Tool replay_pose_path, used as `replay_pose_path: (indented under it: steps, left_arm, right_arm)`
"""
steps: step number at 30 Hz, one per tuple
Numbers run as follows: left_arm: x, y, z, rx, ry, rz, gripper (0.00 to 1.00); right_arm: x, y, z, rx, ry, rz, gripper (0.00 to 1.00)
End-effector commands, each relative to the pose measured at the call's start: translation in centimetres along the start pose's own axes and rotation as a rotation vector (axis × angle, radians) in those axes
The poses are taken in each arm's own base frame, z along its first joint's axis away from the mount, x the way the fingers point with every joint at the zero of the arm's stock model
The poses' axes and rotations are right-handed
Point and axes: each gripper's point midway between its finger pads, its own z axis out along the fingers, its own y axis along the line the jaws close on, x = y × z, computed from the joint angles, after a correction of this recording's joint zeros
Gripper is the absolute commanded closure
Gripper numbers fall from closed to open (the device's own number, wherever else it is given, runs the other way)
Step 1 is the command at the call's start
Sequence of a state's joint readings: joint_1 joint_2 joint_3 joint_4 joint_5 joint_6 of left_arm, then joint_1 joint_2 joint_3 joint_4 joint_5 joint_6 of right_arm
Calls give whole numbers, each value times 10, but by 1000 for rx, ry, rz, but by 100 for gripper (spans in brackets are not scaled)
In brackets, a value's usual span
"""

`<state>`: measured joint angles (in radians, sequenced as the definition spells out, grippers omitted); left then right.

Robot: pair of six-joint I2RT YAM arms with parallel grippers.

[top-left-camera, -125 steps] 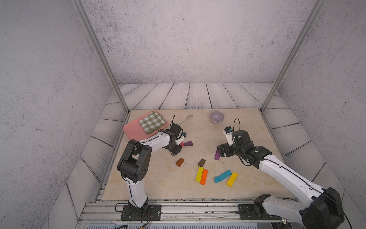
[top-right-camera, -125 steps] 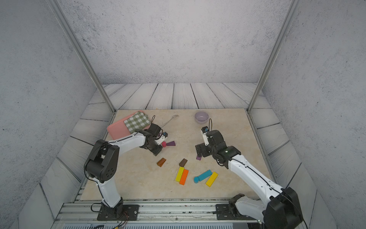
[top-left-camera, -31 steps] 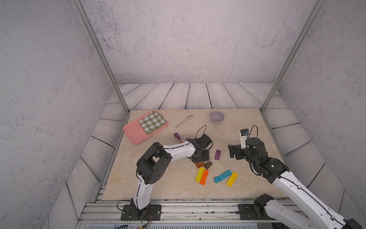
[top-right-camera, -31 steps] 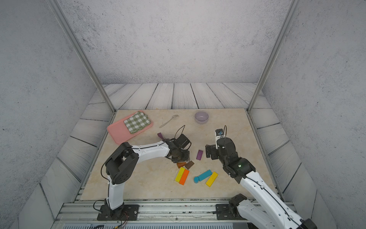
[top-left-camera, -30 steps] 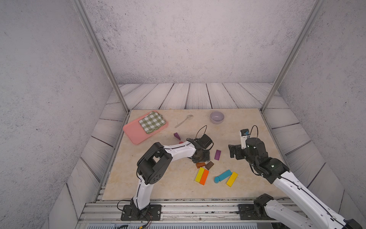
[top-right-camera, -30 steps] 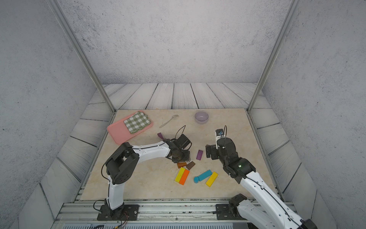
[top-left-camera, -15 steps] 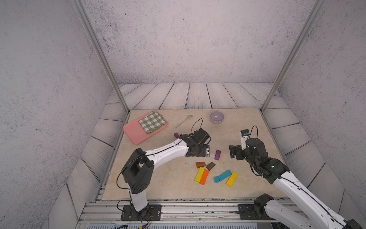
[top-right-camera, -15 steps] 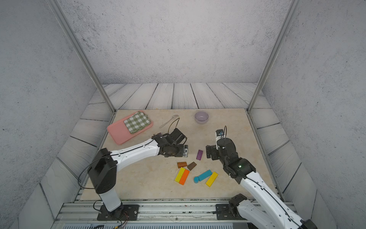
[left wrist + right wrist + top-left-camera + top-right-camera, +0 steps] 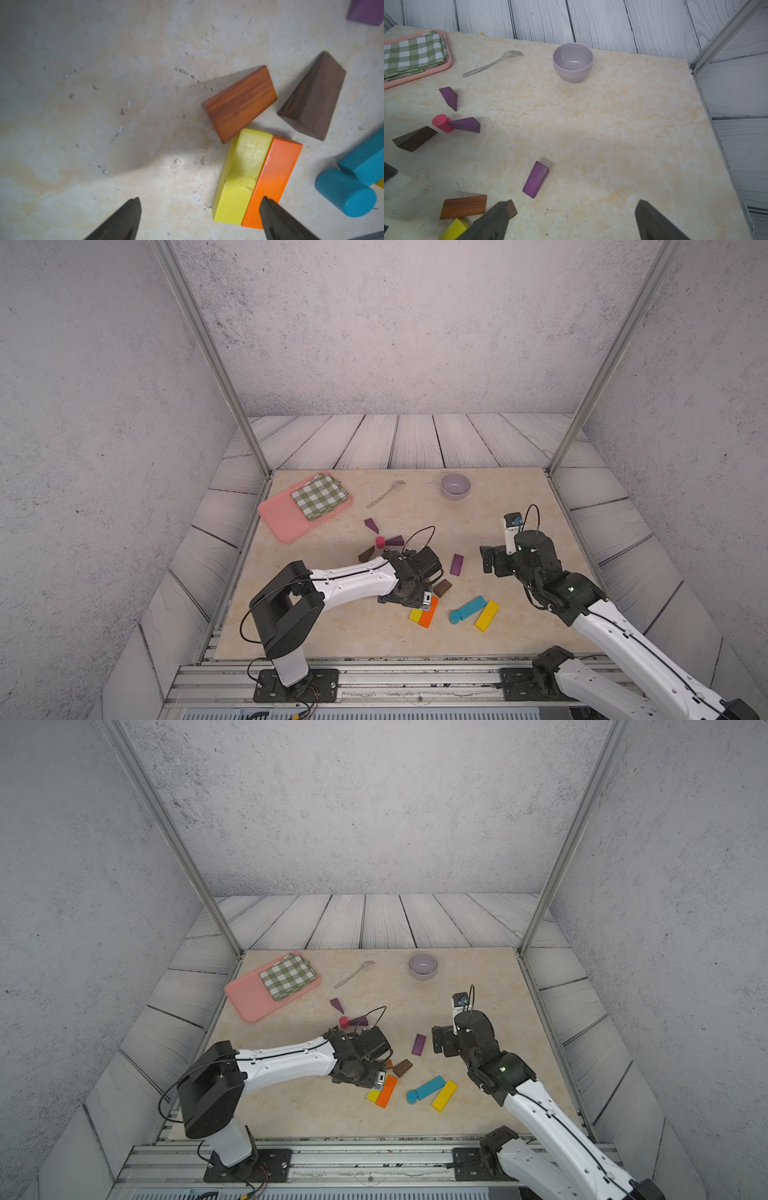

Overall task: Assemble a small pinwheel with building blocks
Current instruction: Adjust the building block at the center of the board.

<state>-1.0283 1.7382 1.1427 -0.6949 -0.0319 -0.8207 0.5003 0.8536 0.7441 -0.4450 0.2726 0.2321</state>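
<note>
Two claws stand wide, with nothing between their fingers. We see the left gripper point(image 9: 199, 199) low over the near middle of the table point(image 9: 519, 497). In the left wrist view one finger overlaps an end of the orange bar point(image 9: 274, 180), which lies flush against a yellow bar point(image 9: 243, 174). A reddish-brown wedge point(image 9: 239, 104) and a dark brown wedge point(image 9: 311, 99) lie just beyond them. The right gripper point(image 9: 574, 202) hovers right of a lone purple wedge point(image 9: 456, 564). Farther left stands a pink cylinder point(image 9: 379, 541). One purple wedge's point(image 9: 394, 540) tip meets it, another purple wedge point(image 9: 371, 525) lies beyond it, and a second dark wedge point(image 9: 366, 553) lies nearer. A blue bar point(image 9: 473, 606), a blue cylinder point(image 9: 455, 616) and a second yellow bar point(image 9: 487, 615) lie right of the orange bar.
</note>
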Motion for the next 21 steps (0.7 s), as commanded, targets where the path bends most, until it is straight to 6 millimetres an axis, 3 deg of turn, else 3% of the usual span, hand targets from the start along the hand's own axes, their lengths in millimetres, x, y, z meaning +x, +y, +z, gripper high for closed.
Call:
replay_pose_path:
  steps: [1, 6, 16, 21]
  left_arm:
    - [2, -5, 6, -8, 11, 36, 4]
    - [8, -1, 19, -61, 45, 66, 4]
    - [24, 60, 24, -243, 71, 26, 4]
    - [23, 69, 20, -219, 47, -18, 5]
  right_arm:
    - [1, -2, 0, 11, -5, 1, 1]
    - [2, -3, 2, 13, -1, -1, 1]
    - [3, -2, 3, 11, -2, -1, 1]
    - [4, -1, 3, 2, -2, 0, 1]
